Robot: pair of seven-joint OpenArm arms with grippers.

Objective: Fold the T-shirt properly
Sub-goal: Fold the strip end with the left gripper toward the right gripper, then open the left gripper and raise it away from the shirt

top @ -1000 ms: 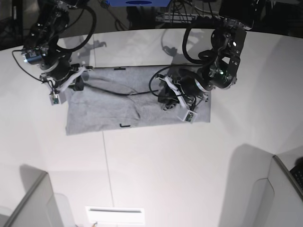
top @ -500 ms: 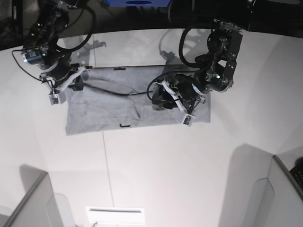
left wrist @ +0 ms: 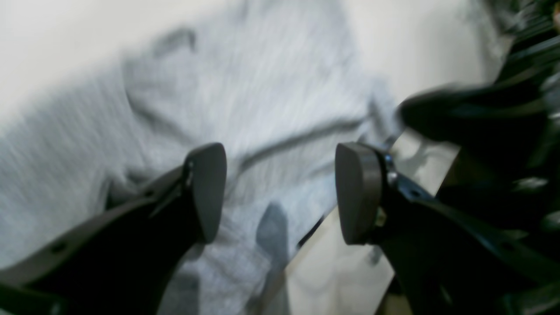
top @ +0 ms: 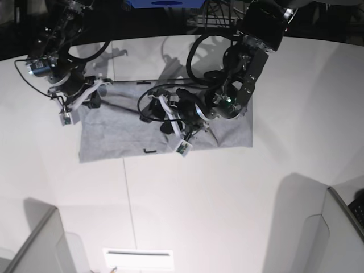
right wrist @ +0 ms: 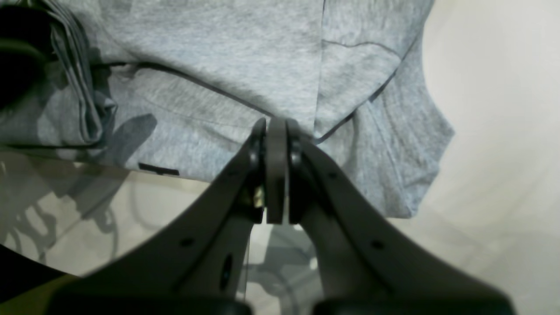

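Note:
The grey T-shirt (top: 119,133) lies partly folded in a long strip on the white table (top: 199,205), plain side up. My left gripper (top: 165,120) hovers over the shirt's middle. In the left wrist view this gripper (left wrist: 282,192) is open, with blurred grey T-shirt (left wrist: 262,87) cloth below and nothing between the fingers (left wrist: 208,192). My right gripper (top: 94,102) sits at the shirt's left edge. In the right wrist view it (right wrist: 275,124) is shut, its tips well above the T-shirt (right wrist: 227,57). Whether cloth is pinched there, I cannot tell.
Grey partitions stand at the front left (top: 34,239) and front right (top: 341,227). A white label (top: 138,259) lies at the front edge. Small black marks (top: 149,151) sit by the shirt's hems. Cables and dark gear line the back.
My left arm has swung leftward from the shirt's right side to its middle, and its gripper has opened. The right arm has not moved.

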